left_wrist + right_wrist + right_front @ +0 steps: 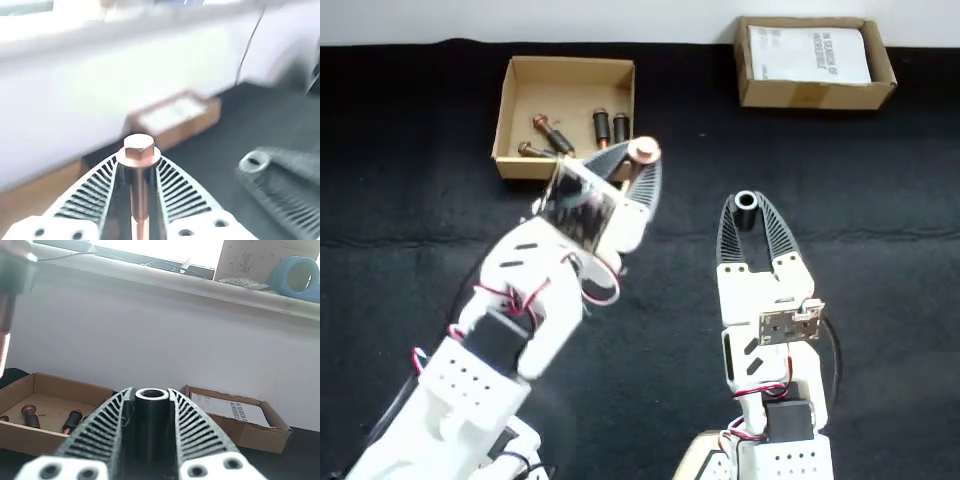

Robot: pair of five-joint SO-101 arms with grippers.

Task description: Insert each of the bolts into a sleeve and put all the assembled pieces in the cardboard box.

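Insertion looks at hand: left gripper pinches a bolt, right gripper pinches a sleeve at its four o'clock; lining them up seems next.

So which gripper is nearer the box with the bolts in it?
Left. The left gripper, holding a bolt, is at the box's near right corner; the right gripper, holding a sleeve, sits farther right, clear of it.
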